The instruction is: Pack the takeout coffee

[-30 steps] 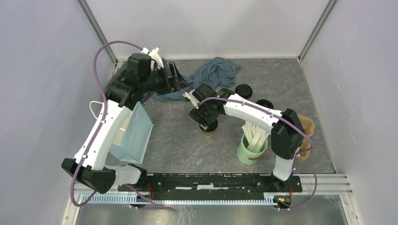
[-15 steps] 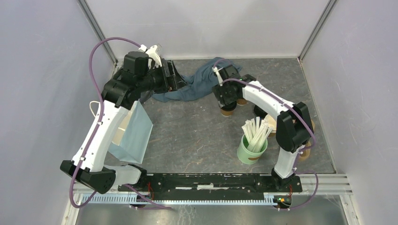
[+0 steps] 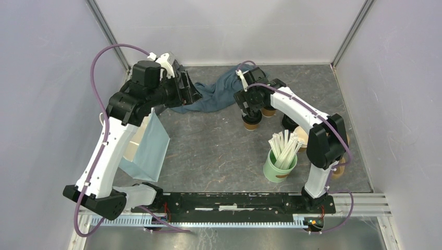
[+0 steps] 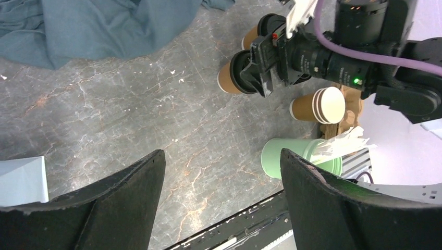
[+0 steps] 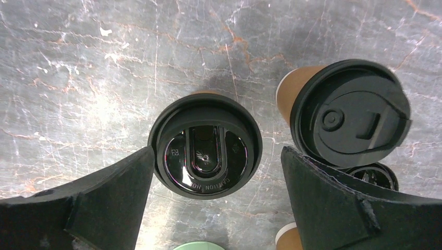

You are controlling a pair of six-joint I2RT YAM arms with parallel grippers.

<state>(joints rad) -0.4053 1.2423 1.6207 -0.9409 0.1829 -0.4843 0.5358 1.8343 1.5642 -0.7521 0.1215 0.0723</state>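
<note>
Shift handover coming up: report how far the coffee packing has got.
Done: nothing; one lidded cup and the other lidded cup stand on the table, apart from the blue bag. In hand: the right pincer hangs open over the first, not gripping. The left pincer is open, empty. Left: grip, carry, bag both.

Two takeout coffees are standing upright, side by side, on the grey marbled tabletop (image 3: 208,146), in its far half and right of the middle. Both are small brown kraft paper cups, each wearing a round black plastic sip lid that is sitting level and fully closing the rim. The nearer coffee cup (image 5: 205,145) is showing a glossy lid with a raised oval centre and tiny embossed lettering. The farther coffee cup (image 5: 350,120) is standing just beside it, a narrow gap separating them, and is showing a duller lid with a small round dimple, a sip slot and a strip of brown wall.
</note>
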